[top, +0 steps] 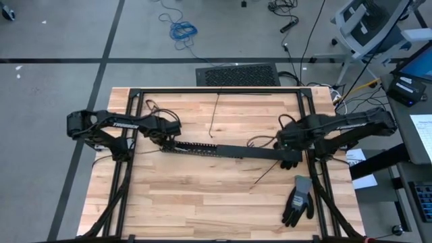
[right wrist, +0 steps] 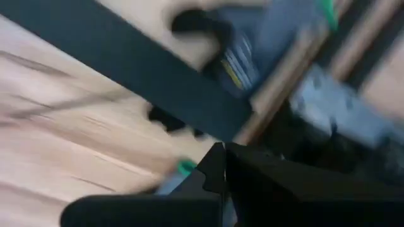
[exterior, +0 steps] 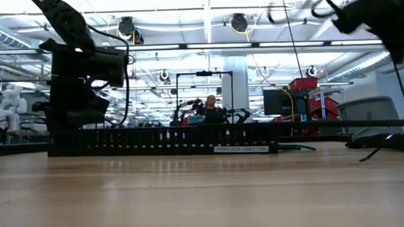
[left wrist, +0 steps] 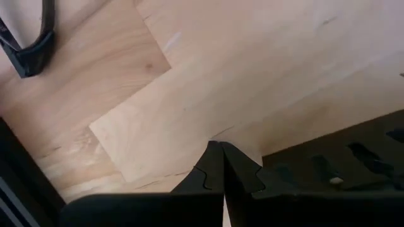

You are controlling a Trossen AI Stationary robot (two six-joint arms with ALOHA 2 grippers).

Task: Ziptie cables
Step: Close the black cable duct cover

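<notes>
Though mostly hidden, cables (top: 257, 142) beside right end effector (top: 283, 143), long axis indiscernible.

A slotted cable tray (top: 223, 150) lies on the counter (top: 202, 196) between the left end effector (top: 164, 137) and right end effector (top: 287, 143); a glove (top: 298, 200) lies near the right one.

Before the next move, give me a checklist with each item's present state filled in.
1. Left gripper free: ok, shut with nothing between its fingers, at the left end of the long black slotted plastic tray.
2. Right gripper shut: ok, at the tray's right end.
3. Coloured cables located: ok, a blue one lies on the floor beyond the table.
4. Zip tie available: ok, a thin black strip lies loose on the wooden table.
5. Grey-and-black work gloves out of the way: no, one lies under the tray's right end.
</notes>
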